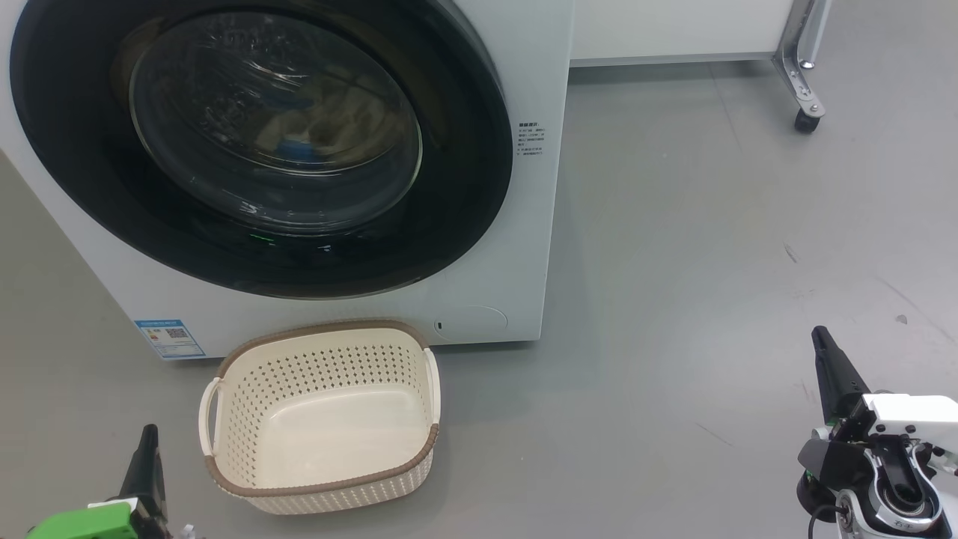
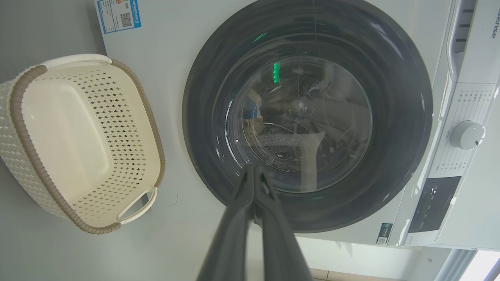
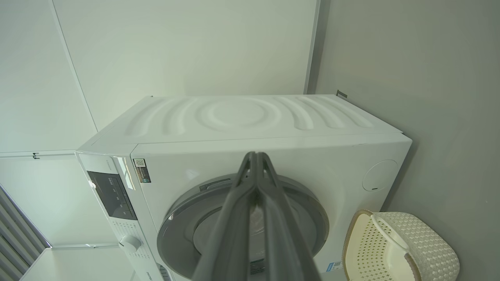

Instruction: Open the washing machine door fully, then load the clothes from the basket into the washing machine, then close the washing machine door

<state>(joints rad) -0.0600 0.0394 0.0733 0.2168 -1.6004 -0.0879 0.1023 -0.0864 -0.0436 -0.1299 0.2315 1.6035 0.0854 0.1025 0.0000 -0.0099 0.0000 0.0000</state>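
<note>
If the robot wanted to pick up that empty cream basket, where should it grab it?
Probably by one of the white side handles on the basket, coming down from above. The loops stand off the wall, leaving a gap for slim fingers; the near rim is wide and slopes away.

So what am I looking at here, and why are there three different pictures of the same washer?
It is a robot with two arms, seen through three cameras. One sits on its head and looks down; one sits on each wrist, looking along that arm's two long dark fingers. The left gripper and the right gripper are both shut and hold nothing. Before the robot stands the washing machine, its round black washing machine door closed. On the grey floor in front sits the basket, cream with a brown rim, and it is empty. Something pale shows faintly behind the door glass, too dim to name.
</note>
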